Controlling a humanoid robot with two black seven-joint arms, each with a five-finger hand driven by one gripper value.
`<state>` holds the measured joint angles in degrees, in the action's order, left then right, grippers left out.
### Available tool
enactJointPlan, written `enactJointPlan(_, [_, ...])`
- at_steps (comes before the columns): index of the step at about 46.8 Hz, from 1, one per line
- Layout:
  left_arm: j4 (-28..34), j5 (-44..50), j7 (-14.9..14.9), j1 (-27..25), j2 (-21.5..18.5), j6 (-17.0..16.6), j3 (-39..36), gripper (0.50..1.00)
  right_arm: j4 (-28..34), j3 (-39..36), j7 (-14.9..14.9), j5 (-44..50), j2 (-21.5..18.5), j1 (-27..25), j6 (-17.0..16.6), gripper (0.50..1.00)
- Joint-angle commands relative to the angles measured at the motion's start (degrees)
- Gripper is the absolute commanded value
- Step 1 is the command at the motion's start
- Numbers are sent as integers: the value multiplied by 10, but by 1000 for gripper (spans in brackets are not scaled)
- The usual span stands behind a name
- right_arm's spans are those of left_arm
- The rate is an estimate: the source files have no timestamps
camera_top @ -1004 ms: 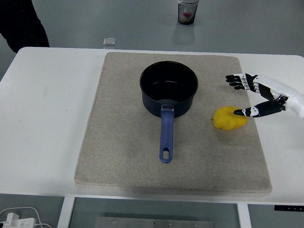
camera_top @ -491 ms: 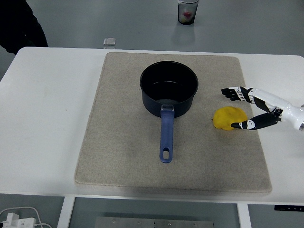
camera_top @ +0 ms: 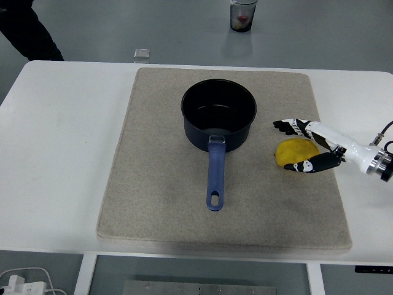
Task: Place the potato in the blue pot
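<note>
Right hand (camera_top: 296, 146) advanced left, spread fingers now flanking potato (camera_top: 293, 151) beside pot (camera_top: 218, 114)

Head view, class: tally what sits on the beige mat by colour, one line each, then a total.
Blue: 1, the pot
Yellow: 1, the potato, bracketed by the right hand
Total: 2

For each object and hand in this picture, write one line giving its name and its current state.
blue pot: upright on the mat, empty, handle toward the near edge.
potato: lying on the mat, right of the pot, not lifted.
right hand: fingers spread around the potato, not closed on it.
mat: flat on the table.
cup: upright, beyond the table.
</note>
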<state>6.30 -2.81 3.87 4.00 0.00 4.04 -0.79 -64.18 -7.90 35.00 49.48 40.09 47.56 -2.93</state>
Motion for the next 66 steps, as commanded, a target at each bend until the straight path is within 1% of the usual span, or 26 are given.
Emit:
enactJointPlan(1, [-1,0,0,0,0,0,0,996,1,-1,0,0,0,1,1,928])
enactJointPlan(23, [-1,0,0,0,0,0,0,996,8,-5,0,0,-4,-8,1,928])
enactJointPlan(30, [-1,0,0,0,0,0,0,996,8,-4,0,0,-7,-12,11,919])
enactJointPlan(32, [-1,0,0,0,0,0,0,996,9,-4,0,0,-8,-12,13,899])
enactJointPlan(33, [-1,0,0,0,0,0,0,996,9,-4,0,0,-8,-12,16,881])
enactJointPlan(37, [-1,0,0,0,0,0,0,996,12,-4,0,0,-8,-12,20,764])
enactJointPlan(40, [-1,0,0,0,0,0,0,996,17,-4,0,0,-8,-12,21,609])
enactJointPlan(41, [-1,0,0,0,0,0,0,996,19,-4,0,0,-8,-12,21,534])
enactJointPlan(42, [-1,0,0,0,0,0,0,996,20,-4,0,0,-8,-12,21,500])
enactJointPlan(53, [-1,0,0,0,0,0,0,996,24,-4,0,-2,-8,-12,32,500])
enactJointPlan(66, [-1,0,0,0,0,0,0,996,29,-3,0,-2,-6,-12,36,500])
